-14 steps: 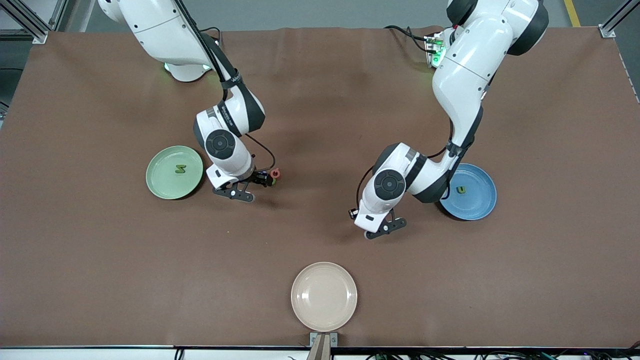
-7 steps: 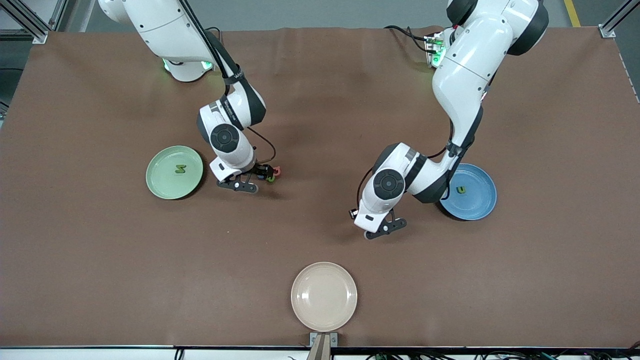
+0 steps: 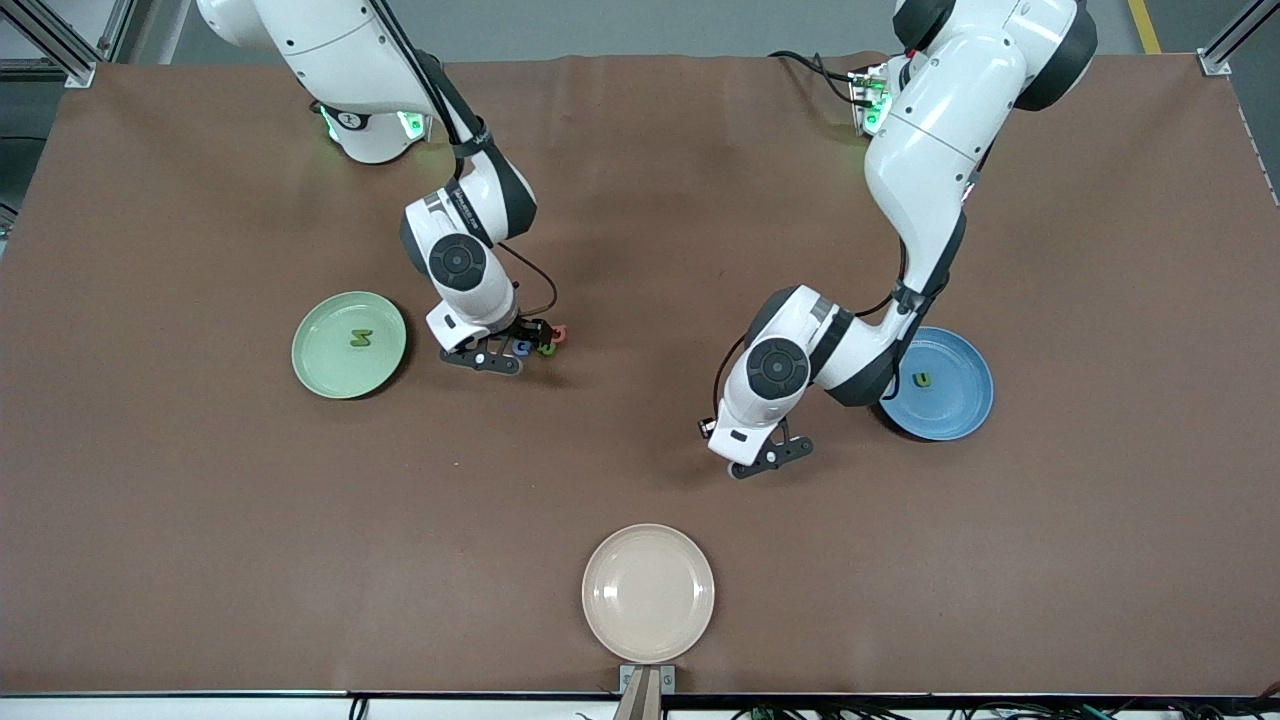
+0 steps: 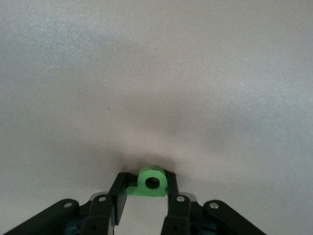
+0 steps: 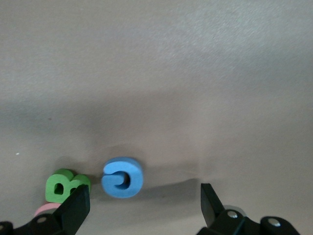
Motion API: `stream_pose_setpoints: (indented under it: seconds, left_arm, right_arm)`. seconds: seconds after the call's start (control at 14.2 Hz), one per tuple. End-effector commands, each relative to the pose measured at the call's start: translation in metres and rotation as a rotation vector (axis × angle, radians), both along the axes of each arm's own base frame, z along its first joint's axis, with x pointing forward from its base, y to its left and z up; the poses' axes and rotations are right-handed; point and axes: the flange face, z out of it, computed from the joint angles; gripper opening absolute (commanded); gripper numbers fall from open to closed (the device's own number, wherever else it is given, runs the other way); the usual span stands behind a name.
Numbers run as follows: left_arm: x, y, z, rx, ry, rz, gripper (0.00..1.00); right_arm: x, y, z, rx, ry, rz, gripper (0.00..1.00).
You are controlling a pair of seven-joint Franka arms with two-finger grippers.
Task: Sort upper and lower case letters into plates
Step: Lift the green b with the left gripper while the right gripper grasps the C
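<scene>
Right gripper [image 3: 520, 350] shifted, spread above blue letter [image 5: 122, 178]; left gripper [image 4: 145, 196] pinching green letter [image 4: 149, 183]; mint plate [image 3: 322, 370], blue plate [image 3: 960, 410] each hold one letter.

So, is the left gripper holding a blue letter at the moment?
No, the left gripper is shut on a green letter, seen in its wrist view.

Robotics lab: 2 Franka arms [image 3: 930, 150] on brown-covered table [image 3: 200, 500], aluminium framing [image 3: 60, 45] at corners.
</scene>
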Motion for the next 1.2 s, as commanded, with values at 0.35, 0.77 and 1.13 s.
stream_pose_setpoints:
  seconds: [0.35,0.77,1.13]
  left_arm:
    - [0.021,0.030,0.054,0.036,-0.014,0.042,0.17]
    - [0.010,0.139,0.115,0.108,0.065,-0.032,0.17]
    - [-0.018,0.243,0.099,0.094,0.053,-0.132,0.17]
  right_arm:
    - [0.009,0.022,0.016,0.068,-0.084,-0.122,0.99]
    - [0.011,0.008,0.012,0.030,-0.045,-0.130,0.97]
    - [0.013,-0.006,0.004,0.010,-0.056,-0.125,0.96]
